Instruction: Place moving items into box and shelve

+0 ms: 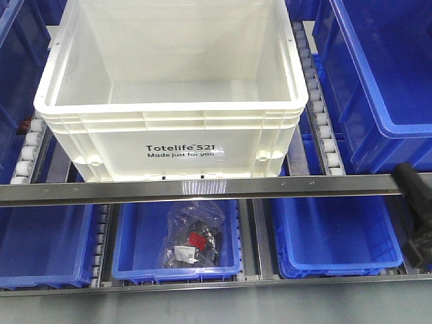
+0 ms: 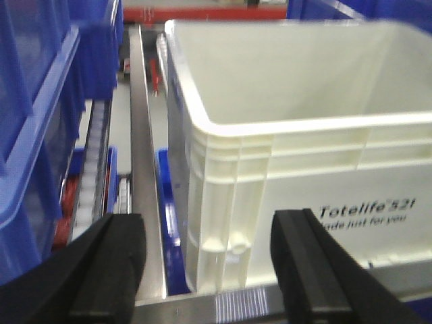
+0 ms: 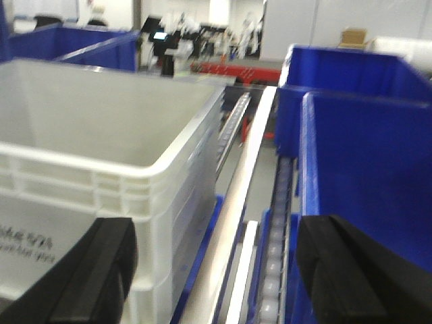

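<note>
The box (image 1: 169,128), a large white crate printed "Totelife 521", rests on the upper shelf rollers behind a steel rail. No moving items show; the part of the box's inside that I see holds nothing. My left gripper (image 2: 209,270) is open in front of the box's front left corner (image 2: 223,202), without touching it. My right gripper (image 3: 212,270) is open too, facing the box's front right corner (image 3: 169,202), with its left finger (image 3: 94,270) in front of the wall. A black part of the right arm (image 1: 415,209) shows at the right edge of the front view.
A steel rail (image 1: 202,187) crosses in front of the box. White roller tracks (image 1: 317,101) flank it. Blue bins stand at the right (image 1: 378,81) and left (image 1: 20,40). More blue bins sit on the lower level; the middle one (image 1: 135,250) holds a plastic bag of parts (image 1: 192,236).
</note>
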Tool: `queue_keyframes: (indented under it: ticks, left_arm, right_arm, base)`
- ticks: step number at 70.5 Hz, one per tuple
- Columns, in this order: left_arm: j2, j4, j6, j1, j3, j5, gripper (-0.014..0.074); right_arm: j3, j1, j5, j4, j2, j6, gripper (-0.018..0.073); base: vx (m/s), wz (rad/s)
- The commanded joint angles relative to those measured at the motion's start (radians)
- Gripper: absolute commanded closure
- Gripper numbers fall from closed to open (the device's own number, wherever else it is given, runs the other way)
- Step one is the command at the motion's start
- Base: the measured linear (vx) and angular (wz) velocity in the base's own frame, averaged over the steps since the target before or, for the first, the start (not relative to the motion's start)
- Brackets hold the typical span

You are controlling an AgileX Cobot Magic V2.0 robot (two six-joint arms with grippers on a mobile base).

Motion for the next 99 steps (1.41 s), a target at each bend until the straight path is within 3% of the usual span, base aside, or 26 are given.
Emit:
queue_keyframes:
  ticks: [1,17,23,30,36,38,66,99]
  left_arm:
    - [0.011,-0.006,-0.002,-0.005,-0.014,-0.143,0.0078]
    - [0.011,-0.006,-0.007,-0.005,-0.014,-0.134,0.0079]
    - [0.011,-0.006,-0.007,-0.005,-0.014,-0.134,0.0123]
    - [0.011,-0.006,-0.007,-0.005,-0.014,-0.134,0.0321]
    - [0.011,-0.006,-0.007,-0.005,-0.014,-0.134,0.0587]
    - [0.011,-0.006,-0.005,-0.005,-0.014,-0.134,0.0626]
    - [0.011,-0.006,-0.007,-0.005,-0.014,-0.025,0.0624]
    - [-0.022,0.013,0.002,-0.005,0.001,-0.024,0.0624]
  right_arm:
    - [-0.026,-0.001,-0.128,-0.001,0.024,-0.01,0.0023]
    - [-0.026,-0.001,-0.113,-0.001,0.034,-0.01,0.0029]
    - [-0.026,-0.001,-0.113,-0.001,0.034,-0.01,0.0106]
    - [-0.026,-0.001,-0.113,-0.001,0.034,-0.01,0.0335]
    - [-0.026,-0.001,-0.113,-0.001,0.034,-0.01,0.058]
    - [-0.026,-0.001,-0.113,0.0,0.034,-0.01,0.058]
    - [-0.026,-0.001,-0.1,0.0,0.034,-0.01,0.0574]
    - [-0.026,-0.001,-0.099,0.0,0.034,-0.01,0.0574]
  base:
    - [0.0,0.0]
    - [0.0,0.0]
    - [0.0,0.0]
    - [0.0,0.0]
    - [0.0,0.0]
    - [0.0,0.0]
    - [0.0,0.0]
    - [0.0,0.0]
